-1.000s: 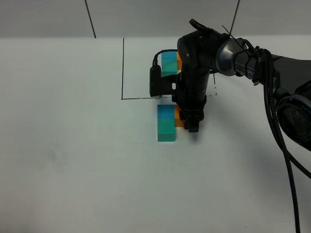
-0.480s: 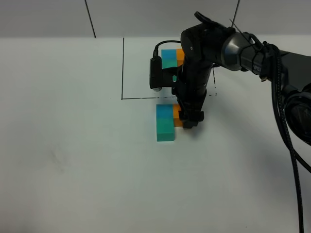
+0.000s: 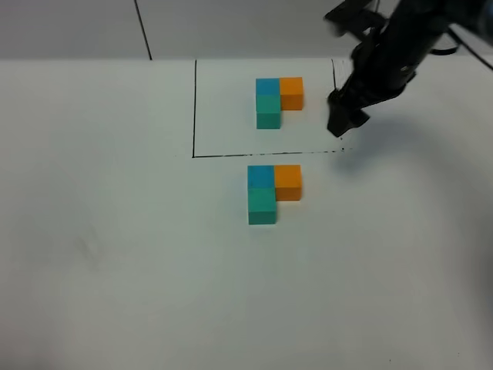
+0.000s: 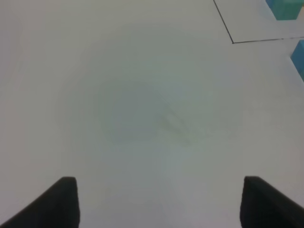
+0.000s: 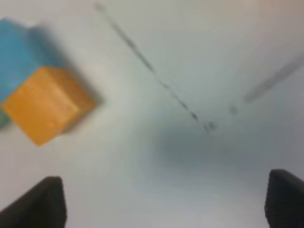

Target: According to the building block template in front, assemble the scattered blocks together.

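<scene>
Inside the black drawn rectangle lies the building block template, an L of blue, teal and orange cubes. Just in front of the frame the scattered blocks sit joined in the same L: blue, teal and orange. My right gripper hangs blurred above the frame's near right corner, clear of both clusters. In the right wrist view it is open and empty, with the orange block off to one side. My left gripper is open over bare table.
The white table spreads wide to the left and in front of the blocks. A corner of the drawn frame and edges of cubes show at the rim of the left wrist view. A wall seam runs behind the table.
My right gripper opened off the orange block, which stays beside the blue one. It then lifted and swung back and right to the frame's corner. The left wrist is unchanged.
</scene>
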Robot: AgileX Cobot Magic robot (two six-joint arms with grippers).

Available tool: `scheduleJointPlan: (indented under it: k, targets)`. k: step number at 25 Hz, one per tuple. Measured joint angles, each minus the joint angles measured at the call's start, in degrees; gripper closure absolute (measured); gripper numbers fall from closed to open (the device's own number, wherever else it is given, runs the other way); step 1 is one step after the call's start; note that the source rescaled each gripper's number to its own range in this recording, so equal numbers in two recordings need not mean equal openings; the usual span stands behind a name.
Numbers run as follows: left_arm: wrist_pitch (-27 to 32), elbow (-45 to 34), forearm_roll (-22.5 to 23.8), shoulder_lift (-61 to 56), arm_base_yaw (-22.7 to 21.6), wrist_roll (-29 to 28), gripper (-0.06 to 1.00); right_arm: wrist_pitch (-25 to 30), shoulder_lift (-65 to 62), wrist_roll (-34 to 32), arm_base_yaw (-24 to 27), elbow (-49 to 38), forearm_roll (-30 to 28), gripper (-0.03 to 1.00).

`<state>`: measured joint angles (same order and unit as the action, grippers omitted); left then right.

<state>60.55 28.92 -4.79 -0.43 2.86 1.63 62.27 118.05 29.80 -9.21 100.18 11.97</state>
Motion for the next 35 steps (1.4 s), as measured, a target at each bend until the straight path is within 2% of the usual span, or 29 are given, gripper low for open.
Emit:
scheduleJointPlan:
  k: [5, 11, 15, 25, 28, 35]
  targets:
    - [0.0, 0.0, 0.0, 0.0, 0.0, 0.0, 0.45, -2.5, -8.5, -5.5, 10.2, -11.2, 2.3, 0.25]
    - [0.0, 0.0, 0.0, 0.0, 0.0, 0.0, 0.45, -10.7, -24.9, -8.7, 15.4, -28.0, 4.3, 0.25]
    - [0.0, 0.0, 0.0, 0.0, 0.0, 0.0, 0.45, -13.2, -35.2, -11.2, 15.6, -37.2, 4.4, 0.25]
    - [0.0, 0.0, 0.0, 0.0, 0.0, 0.0, 0.45, -13.3, -64.3, -15.9, 15.4, -56.1, 3.1, 0.25]
    - [0.0, 0.0, 0.0, 0.0, 0.0, 0.0, 0.45, -11.9, -73.6, -17.4, 15.3, -60.4, 2.0, 0.25]
    - [0.0, 0.0, 0.0, 0.0, 0.0, 0.0, 0.45, -4.9, -89.8, -22.1, 15.3, -66.7, 1.1, 0.25]
